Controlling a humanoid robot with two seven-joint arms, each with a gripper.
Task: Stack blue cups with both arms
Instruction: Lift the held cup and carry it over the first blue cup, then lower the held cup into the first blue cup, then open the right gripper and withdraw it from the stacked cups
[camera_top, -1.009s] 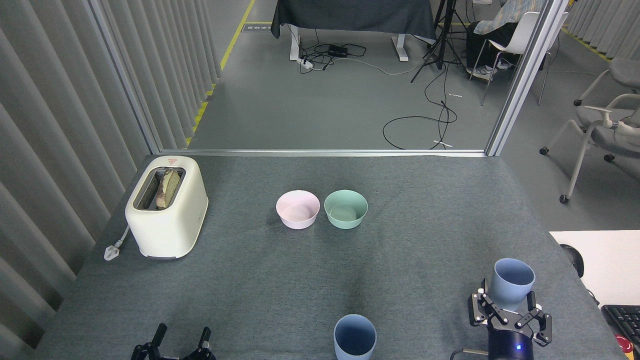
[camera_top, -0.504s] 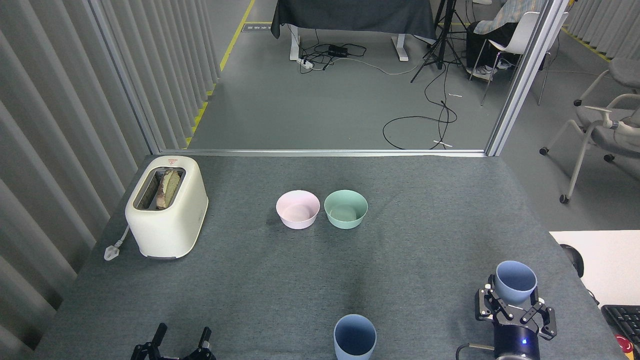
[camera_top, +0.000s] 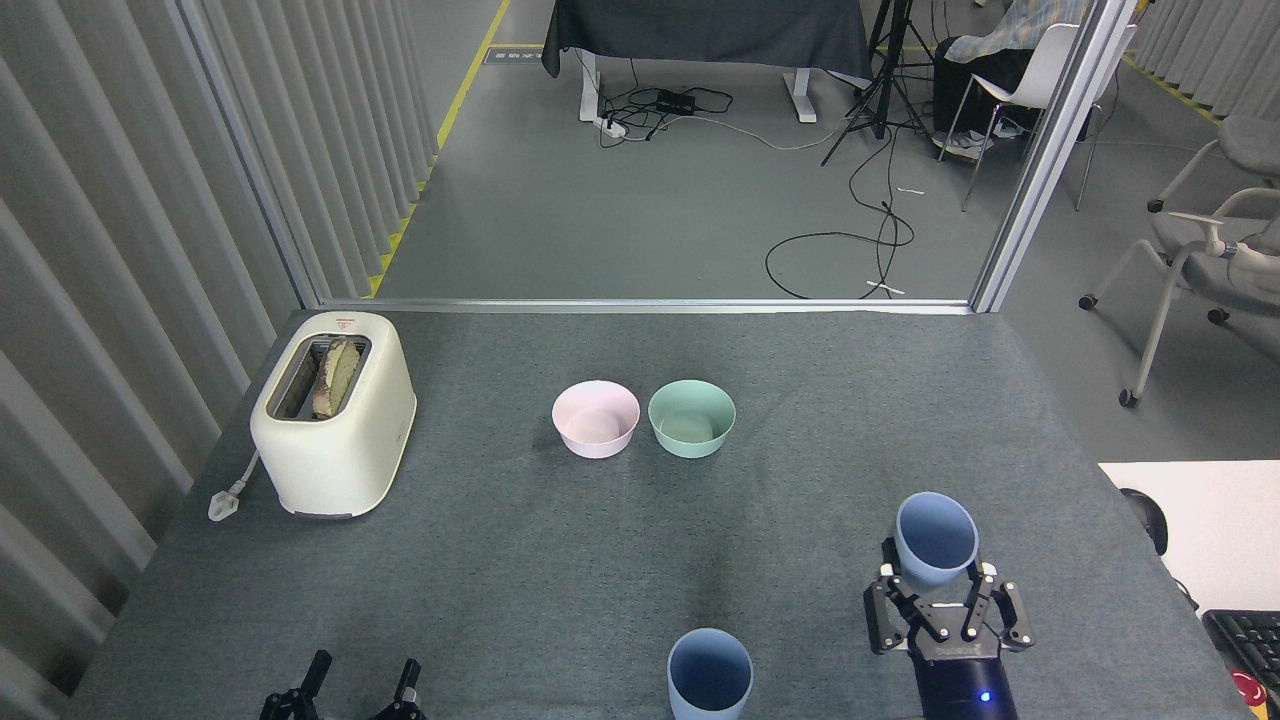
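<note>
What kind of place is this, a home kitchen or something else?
Probably a robotics lab or test room, not a home: the grey table sits in a framed cell, with a tripod, floor cables and office chairs behind.

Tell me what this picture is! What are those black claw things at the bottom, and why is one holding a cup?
You are looking through a robot's eyes, down at its table. The black claws are its two hands, called grippers. The right gripper has its fingers around a blue cup. The left gripper just peeks in at the bottom edge, holding nothing. Another blue cup stands on the table in front of the robot. Farther back sit a pink bowl, a green bowl and a toaster with bread in it.
</note>
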